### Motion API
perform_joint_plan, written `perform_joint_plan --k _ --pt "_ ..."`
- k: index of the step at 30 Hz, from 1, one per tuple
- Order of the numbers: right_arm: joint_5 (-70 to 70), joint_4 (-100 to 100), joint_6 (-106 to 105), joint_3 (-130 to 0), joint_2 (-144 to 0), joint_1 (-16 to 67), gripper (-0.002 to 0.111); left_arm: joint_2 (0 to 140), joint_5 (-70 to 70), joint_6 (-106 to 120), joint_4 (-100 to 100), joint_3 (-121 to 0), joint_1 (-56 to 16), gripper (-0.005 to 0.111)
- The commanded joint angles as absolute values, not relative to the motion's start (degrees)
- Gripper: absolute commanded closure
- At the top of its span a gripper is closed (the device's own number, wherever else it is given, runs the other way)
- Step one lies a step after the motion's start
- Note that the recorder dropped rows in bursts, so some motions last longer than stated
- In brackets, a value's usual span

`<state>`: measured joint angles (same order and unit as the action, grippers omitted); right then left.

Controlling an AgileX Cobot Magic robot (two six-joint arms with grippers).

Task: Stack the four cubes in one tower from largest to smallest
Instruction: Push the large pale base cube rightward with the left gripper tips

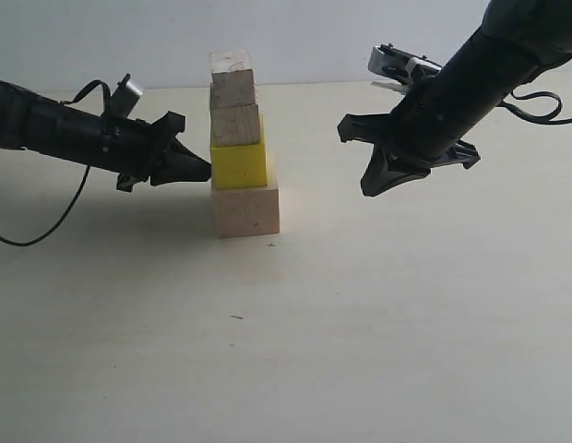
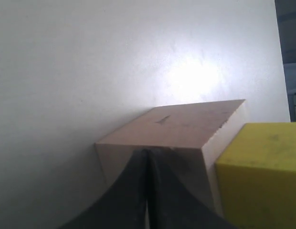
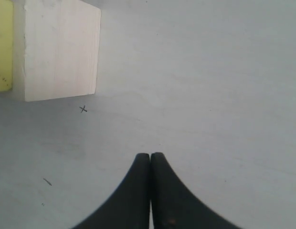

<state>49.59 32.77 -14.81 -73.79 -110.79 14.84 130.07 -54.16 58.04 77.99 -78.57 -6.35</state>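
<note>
All 4 cubes stand as 1 tower [image 1: 240, 148]: large wood cube [image 1: 246, 210], yellow cube [image 1: 240, 166], medium cube [image 1: 236, 125], small cube [image 1: 232, 78] on top, slightly staggered. The left gripper [image 1: 201, 169], jaws pressed together, points at the yellow cube's side; the right gripper [image 1: 374, 183], likewise pressed together, hangs well apart. Any straightening nudge should be slow and level

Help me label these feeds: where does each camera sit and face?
Exterior: off-robot, facing the tower side-on; shows left arm, left tool, right arm, right tool.
Left wrist: on left arm, looking along its shut tool at large cube, yellow cube.
Right wrist: on right arm, looking past its shut tool down at the table.
Shared: all show the large cube.
</note>
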Motion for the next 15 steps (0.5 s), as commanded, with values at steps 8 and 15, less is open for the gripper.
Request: perform_joint_plan --k 8,15 --pt "49.15 33.03 -15.09 -73.59 -110.59 14.52 0.108 132.52 -55.91 57.99 78.83 -80.34 -7.44 0.107" --pt "49.15 33.03 -15.09 -73.59 -110.59 14.52 0.108 132.52 -56.16 57.99 79.14 -80.34 -7.44 0.107"
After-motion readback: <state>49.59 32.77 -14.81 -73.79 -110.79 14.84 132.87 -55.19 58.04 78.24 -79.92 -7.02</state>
